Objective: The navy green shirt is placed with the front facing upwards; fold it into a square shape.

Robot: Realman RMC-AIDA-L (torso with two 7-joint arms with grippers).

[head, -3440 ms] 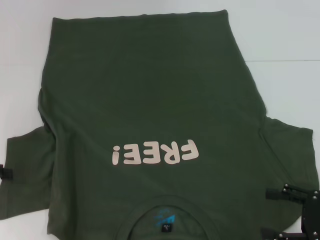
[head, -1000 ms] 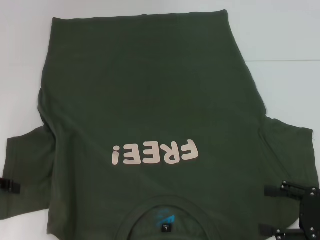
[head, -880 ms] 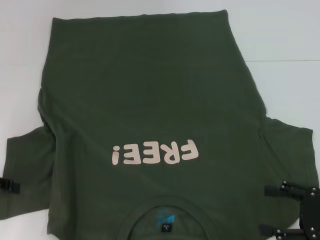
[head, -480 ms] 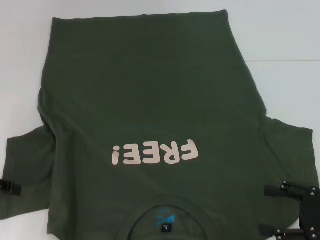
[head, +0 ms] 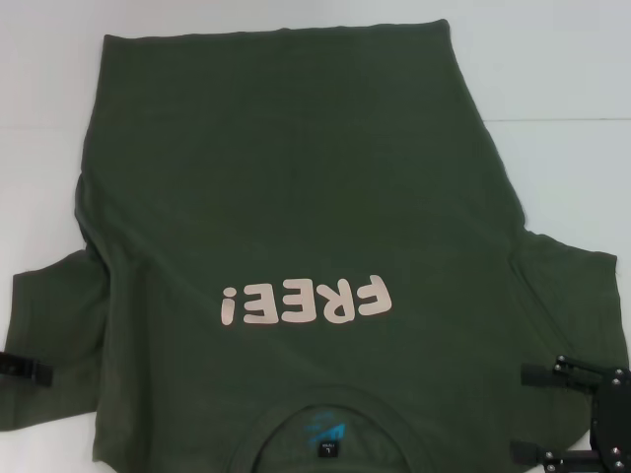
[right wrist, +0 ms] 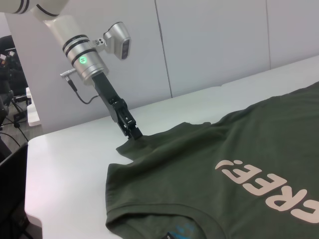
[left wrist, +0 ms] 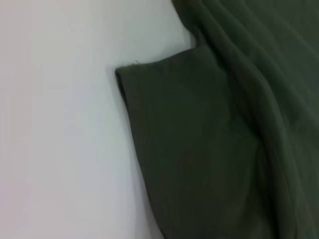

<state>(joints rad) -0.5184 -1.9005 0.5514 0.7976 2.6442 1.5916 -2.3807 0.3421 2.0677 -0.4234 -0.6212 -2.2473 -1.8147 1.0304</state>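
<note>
The navy green shirt (head: 296,246) is spread front-up on the white table (head: 562,69), its collar (head: 335,414) toward the robot and the pale "FREE!" lettering (head: 306,301) across the chest. The left gripper (head: 28,368) is seen at the hem of the left sleeve (head: 54,335); in the right wrist view its tip (right wrist: 132,132) is set down on that sleeve's edge, but how far its fingers are parted cannot be told. Compared with 3.4 s ago, it has been brought farther in over the sleeve. The right gripper (head: 552,414) is held over the right sleeve (head: 567,296), its fingers spread apart with nothing clamped, little changed from earlier.
</note>
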